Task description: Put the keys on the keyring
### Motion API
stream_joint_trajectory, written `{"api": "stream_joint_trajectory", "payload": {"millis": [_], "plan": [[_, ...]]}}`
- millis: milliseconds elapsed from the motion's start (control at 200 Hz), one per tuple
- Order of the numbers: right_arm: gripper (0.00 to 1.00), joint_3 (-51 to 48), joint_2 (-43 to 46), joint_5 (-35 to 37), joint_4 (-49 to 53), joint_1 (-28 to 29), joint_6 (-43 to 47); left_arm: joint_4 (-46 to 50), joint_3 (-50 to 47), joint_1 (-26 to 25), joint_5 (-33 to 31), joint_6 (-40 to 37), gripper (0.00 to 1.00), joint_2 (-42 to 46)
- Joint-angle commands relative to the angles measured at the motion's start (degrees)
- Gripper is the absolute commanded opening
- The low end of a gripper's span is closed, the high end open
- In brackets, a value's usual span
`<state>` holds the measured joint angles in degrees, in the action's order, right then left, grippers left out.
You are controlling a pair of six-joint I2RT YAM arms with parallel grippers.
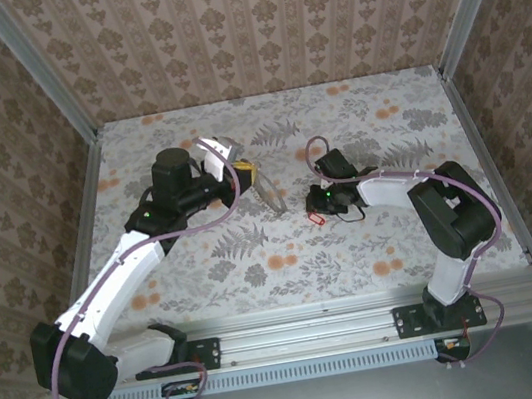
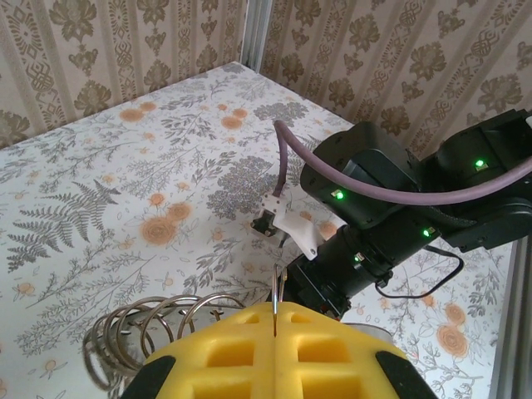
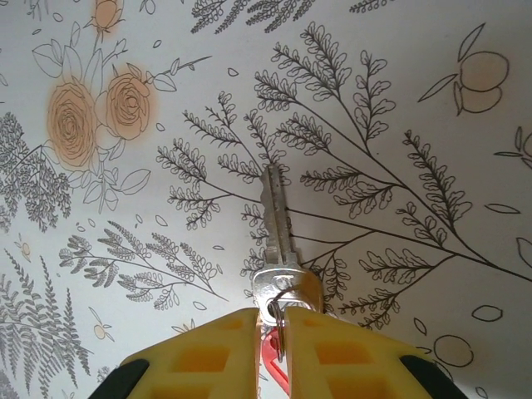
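Left gripper (image 1: pixel 245 172): yellow pads (image 2: pixel 224 357) are pressed together. In the left wrist view a thin metal edge stands up out of the seam between them, pinched there. This is taken to be the keyring (image 1: pixel 274 203), which in the top view runs on from the pad tips as a thin dark hoop, tilted above the table (image 1: pixel 376 253). Several blurred wire loops show just left of the pads in the wrist view; how they join the pinched edge cannot be told.

Right gripper (image 1: pixel 320 209): pads (image 3: pixel 208 357) are open to a narrow slot at the key's head, not yet pinching it. The silvery blade points straight out past the fingertips, over the leaf print. A small split ring (image 3: pixel 278 312) passes through the head at the pad tips. The red tag (image 3: pixel 273 366) shows in the slot, behind the tips. Whether the blade touches the table cannot be told.

Relation: the left gripper is held high above the table, the right one is down near the table top. The hoop lies between them, ahead of the left pads. The right arm (image 2: pixel 374 208) sits directly beyond the left pads.
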<state>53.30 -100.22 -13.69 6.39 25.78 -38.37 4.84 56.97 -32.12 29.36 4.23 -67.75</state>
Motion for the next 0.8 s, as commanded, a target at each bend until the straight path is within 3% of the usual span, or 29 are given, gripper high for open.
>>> {"api": "stream_joint_trajectory", "payload": {"millis": [0,490,615,750,795], "plan": [[0.17,-0.49,1.17,-1.45,-0.31,0.5,-0.98,-3.19,-0.11,0.57,1.29,0.85,0.0,1.21],[0.17,-1.62,0.44,-1.09,-0.68,0.76,-1.19,-3.17,-0.02,0.75,1.4,0.94,0.0,1.48],[0.14,-1.42,0.8,-0.48,0.08,0.76,-0.78,-3.17,0.07,0.74,1.56,0.93,0.0,1.48],[0.0,-1.14,1.62,0.18,1.05,0.76,-0.33,-3.06,0.15,0.74,1.76,0.96,0.0,1.3],[0.0,-1.03,2.45,0.53,1.46,0.72,-0.05,-2.9,0.32,0.74,1.92,0.91,0.0,1.21]]}}
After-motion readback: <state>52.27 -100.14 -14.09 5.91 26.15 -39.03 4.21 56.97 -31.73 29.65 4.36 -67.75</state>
